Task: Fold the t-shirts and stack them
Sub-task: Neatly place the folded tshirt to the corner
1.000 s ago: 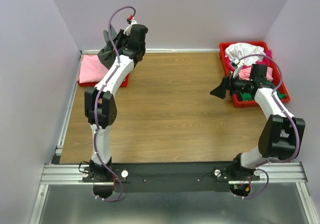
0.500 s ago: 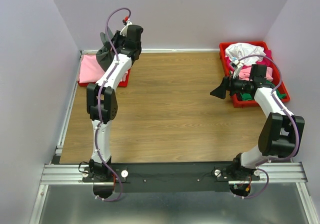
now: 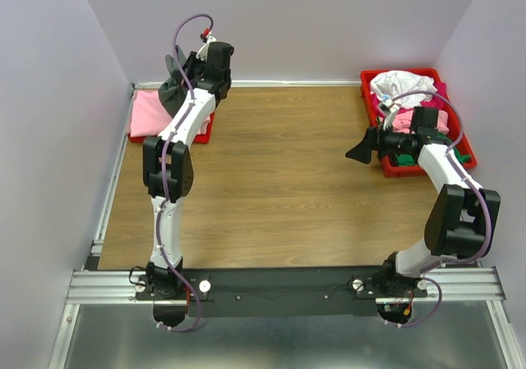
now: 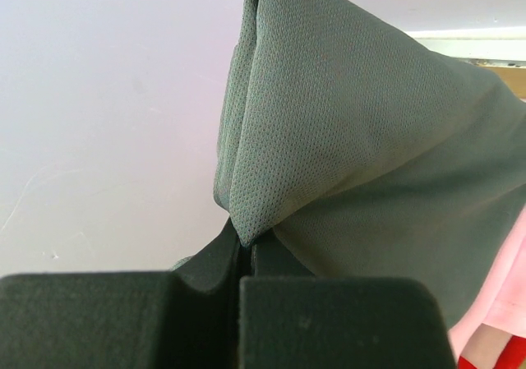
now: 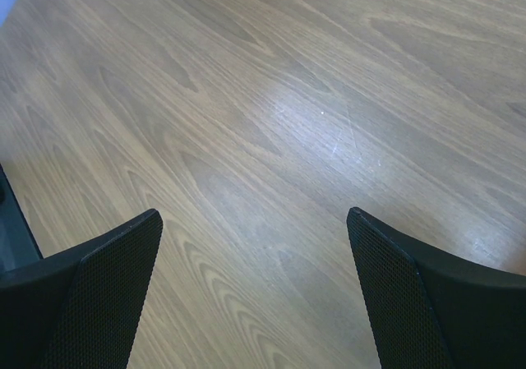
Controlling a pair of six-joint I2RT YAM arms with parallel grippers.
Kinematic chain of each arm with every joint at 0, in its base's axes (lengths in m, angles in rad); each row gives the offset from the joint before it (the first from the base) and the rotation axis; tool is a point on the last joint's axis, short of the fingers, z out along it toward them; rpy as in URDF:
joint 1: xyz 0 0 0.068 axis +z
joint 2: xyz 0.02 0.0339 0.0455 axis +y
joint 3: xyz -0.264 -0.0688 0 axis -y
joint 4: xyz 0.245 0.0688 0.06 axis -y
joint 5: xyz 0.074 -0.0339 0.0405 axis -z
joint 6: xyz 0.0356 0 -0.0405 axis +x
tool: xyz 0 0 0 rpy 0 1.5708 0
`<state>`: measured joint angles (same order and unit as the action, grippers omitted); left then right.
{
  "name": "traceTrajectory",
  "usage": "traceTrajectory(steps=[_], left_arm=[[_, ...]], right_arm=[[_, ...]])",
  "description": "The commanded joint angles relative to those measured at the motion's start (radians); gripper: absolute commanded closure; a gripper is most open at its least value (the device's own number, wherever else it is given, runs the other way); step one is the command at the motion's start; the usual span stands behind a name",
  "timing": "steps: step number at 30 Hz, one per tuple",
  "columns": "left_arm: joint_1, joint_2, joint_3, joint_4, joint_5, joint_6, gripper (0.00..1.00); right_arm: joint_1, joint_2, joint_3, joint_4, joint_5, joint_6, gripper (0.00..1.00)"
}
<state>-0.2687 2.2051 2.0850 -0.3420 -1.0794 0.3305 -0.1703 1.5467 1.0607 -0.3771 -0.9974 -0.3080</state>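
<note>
**Your left gripper [image 4: 245, 250] has the dark grey t-shirt [image 4: 345, 139] pinched at 11 o'clock.**
Its jaws are clamped on a fold of cloth, above the pink t-shirt [image 3: 149, 110] in the red tray [image 3: 203, 131]. Your right gripper [image 5: 253, 217] hangs at 3 o'clock with its fingers spread wide over the wooden table [image 5: 271, 98], beside the other tray [image 3: 407, 170].

Open wooden table [image 3: 279, 180] spans the frame's centre, passable between both arms. Upper left: red tray [image 3: 204, 131] holding a pink shirt [image 3: 149, 113], overhung by the dark grey shirt [image 3: 171, 91] pinched in the left gripper [image 4: 245, 252]. Upper right: second tray [image 3: 366, 89] heaped with shirts [image 3: 403, 85], and against the side of it the right gripper [image 5: 255, 295], jaws apart.
</note>
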Motion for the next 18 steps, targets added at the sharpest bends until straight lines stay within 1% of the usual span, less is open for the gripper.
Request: traceTrajectory(steps=[1,11,18], left_arm=[[-0.027,-0.076,0.027,-0.012,0.012,-0.025,1.0],[-0.073,-0.1,0.026,-0.045,-0.011,-0.038,1.0],[-0.113,-0.094,0.078,-0.078,-0.028,-0.039,1.0]], right_arm=[[-0.008,0.012,0.001,-0.026,-0.027,-0.017,0.0],[-0.008,0.006,0.001,-0.031,-0.03,-0.022,0.0],[-0.008,-0.002,0.001,-0.032,-0.037,-0.025,0.0]])
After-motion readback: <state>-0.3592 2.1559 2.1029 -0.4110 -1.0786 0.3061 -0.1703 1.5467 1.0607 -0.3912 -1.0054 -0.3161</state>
